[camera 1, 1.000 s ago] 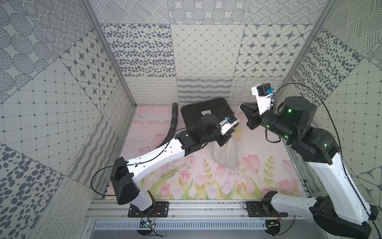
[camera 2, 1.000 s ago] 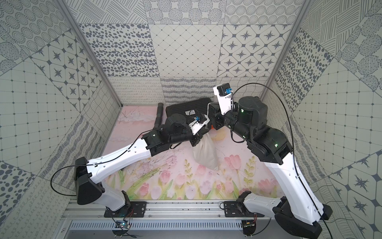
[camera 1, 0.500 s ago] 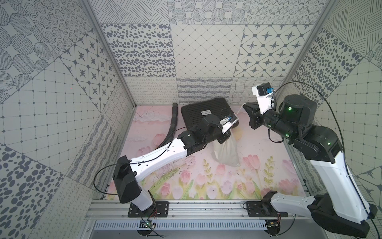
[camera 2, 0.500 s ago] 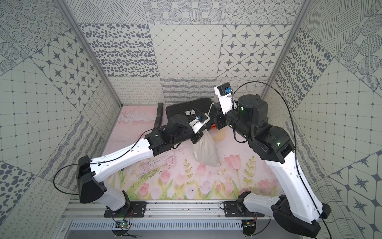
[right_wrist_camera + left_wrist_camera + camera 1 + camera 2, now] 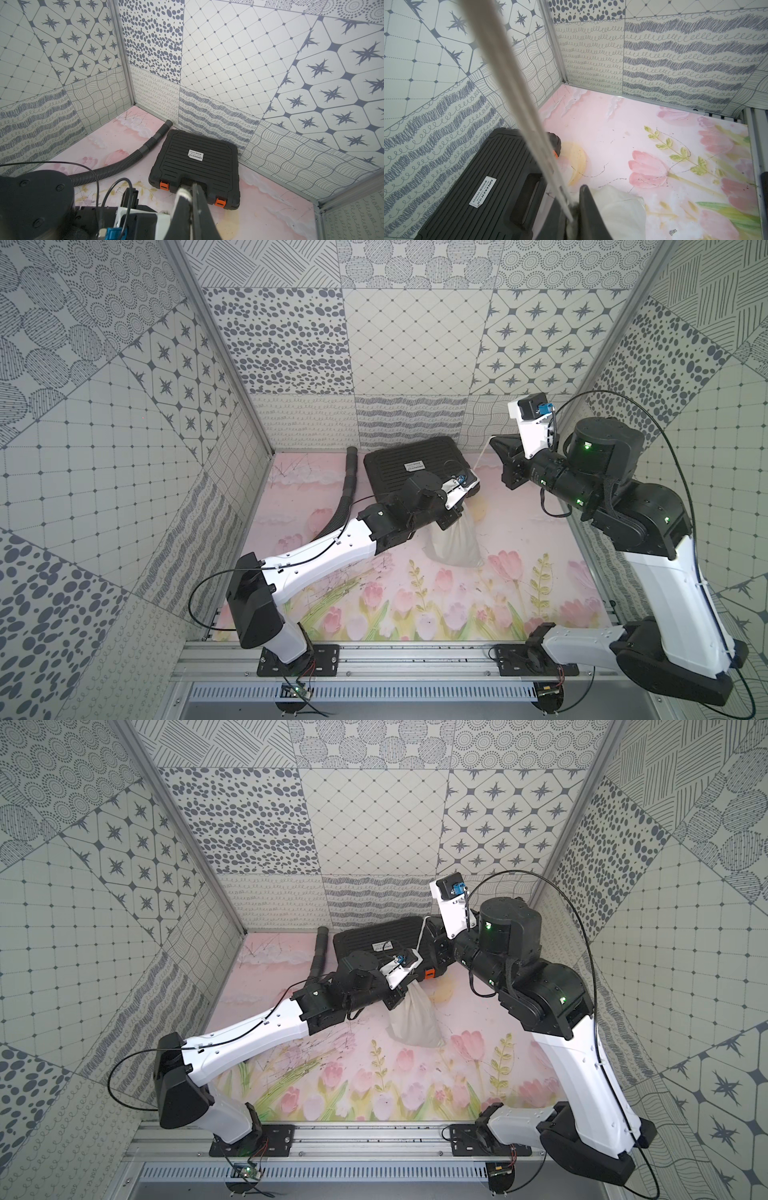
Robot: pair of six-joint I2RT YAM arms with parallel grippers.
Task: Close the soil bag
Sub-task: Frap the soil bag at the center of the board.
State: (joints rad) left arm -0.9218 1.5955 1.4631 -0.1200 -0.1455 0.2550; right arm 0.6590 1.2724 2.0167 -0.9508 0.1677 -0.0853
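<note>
The soil bag point(image 5: 455, 545) point(image 5: 415, 1021), an off-white cloth sack, hangs above the flowered mat just in front of the black case. My left gripper point(image 5: 451, 521) point(image 5: 400, 997) is at the bag's gathered neck. In the left wrist view its jaws point(image 5: 571, 216) stand close about the bunched cloth, with the sack's body point(image 5: 618, 207) beside them. The white cord point(image 5: 481, 454) point(image 5: 419, 940) point(image 5: 529, 116) runs taut from the neck up to my right gripper point(image 5: 493, 443) point(image 5: 190, 187). That gripper hangs above the case's right end and is shut on the cord's end.
A black ribbed case point(image 5: 415, 466) point(image 5: 197, 158) with orange latches point(image 5: 164, 185) lies at the back wall. A black corrugated hose point(image 5: 349, 489) point(image 5: 133, 160) curves along its left. Patterned walls close in on three sides, and the right arm stands near the right wall.
My right gripper has moved slightly up and back with the cord, keeping it taut. My left arm has shifted a little at the neck. The hanging bag's bottom has risen a little.
</note>
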